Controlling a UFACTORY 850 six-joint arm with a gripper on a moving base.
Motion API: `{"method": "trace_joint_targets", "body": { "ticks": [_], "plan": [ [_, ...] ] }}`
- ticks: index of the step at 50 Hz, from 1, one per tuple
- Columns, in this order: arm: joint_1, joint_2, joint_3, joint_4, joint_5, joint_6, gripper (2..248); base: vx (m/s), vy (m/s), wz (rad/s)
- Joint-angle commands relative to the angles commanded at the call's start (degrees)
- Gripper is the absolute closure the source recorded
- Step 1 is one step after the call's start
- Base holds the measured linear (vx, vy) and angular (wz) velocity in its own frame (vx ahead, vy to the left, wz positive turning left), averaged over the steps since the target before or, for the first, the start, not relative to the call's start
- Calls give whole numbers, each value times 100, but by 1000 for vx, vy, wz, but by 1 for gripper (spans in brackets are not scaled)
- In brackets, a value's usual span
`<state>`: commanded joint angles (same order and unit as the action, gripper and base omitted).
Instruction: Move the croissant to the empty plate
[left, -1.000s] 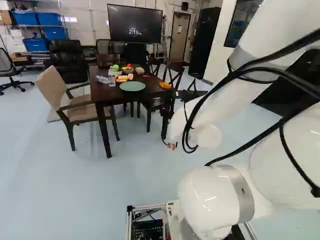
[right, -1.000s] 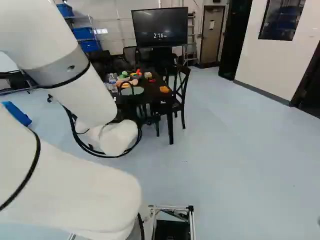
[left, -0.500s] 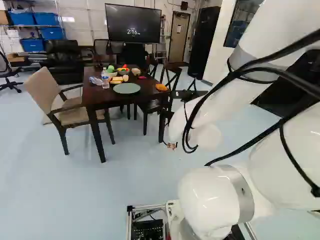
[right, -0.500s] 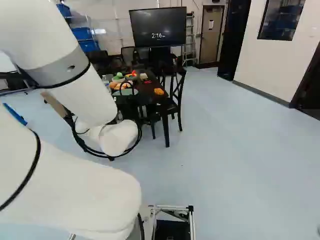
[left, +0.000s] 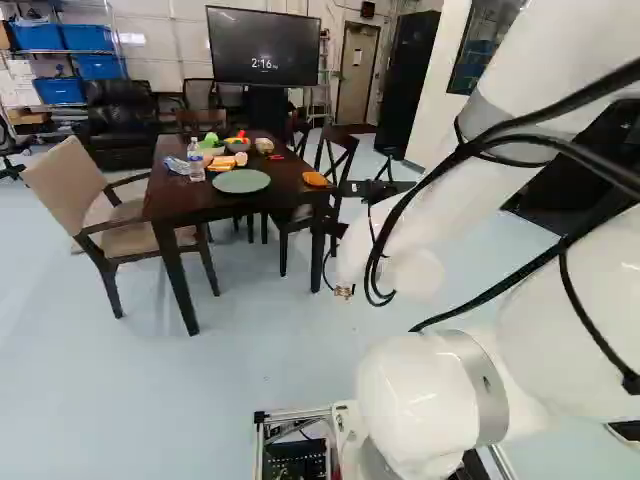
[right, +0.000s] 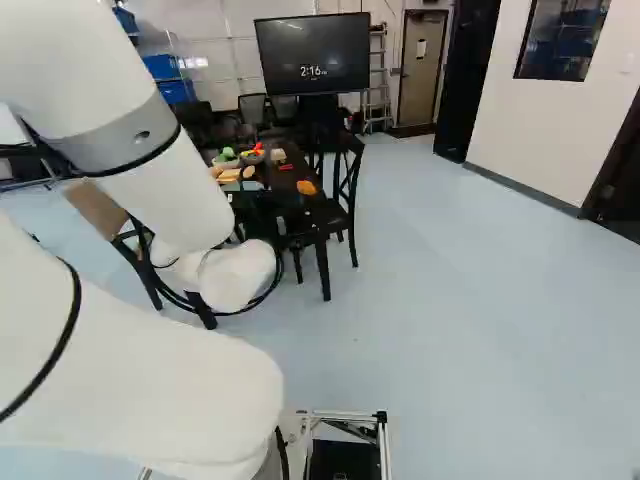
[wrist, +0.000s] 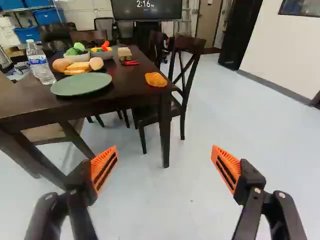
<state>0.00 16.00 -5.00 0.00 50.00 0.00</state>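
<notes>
White arm (left: 420, 395), rising at the right of the left base view and the left of the right base view. Ahead stands a dark wooden desk (wrist: 132, 80); beyond it is a wall-side screen (left: 262, 48). A beige armchair (left: 70, 185) flanks the desk at the left of the left base view, a dark wooden chair (wrist: 150, 112) the opposite side. The end effector (left: 375, 188) is short of the desk; in the wrist view the fingers of the end effector (wrist: 164, 147) are spread wide, with nothing held. A green plate (wrist: 80, 85), empty, lies near the desk's edge. Behind it are a grey bowl (wrist: 101, 55), a pale bowl (wrist: 76, 58) with green items, and bread-like pieces (wrist: 78, 66). A water bottle (wrist: 40, 65) stands upright just beside the plate. The orange-brown croissant (wrist: 156, 79) rests on the desk near a corner, apart from the plate.
</notes>
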Motion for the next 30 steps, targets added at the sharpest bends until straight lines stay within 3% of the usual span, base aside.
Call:
{"method": "trace_joint_targets", "body": {
  "ticks": [12, 30],
  "plan": [
    [0, 0, 0, 0, 0, 0, 3, 121, -91, 71],
    [0, 0, 0, 0, 0, 0, 3, 112, -28, 204]
  ]
}}
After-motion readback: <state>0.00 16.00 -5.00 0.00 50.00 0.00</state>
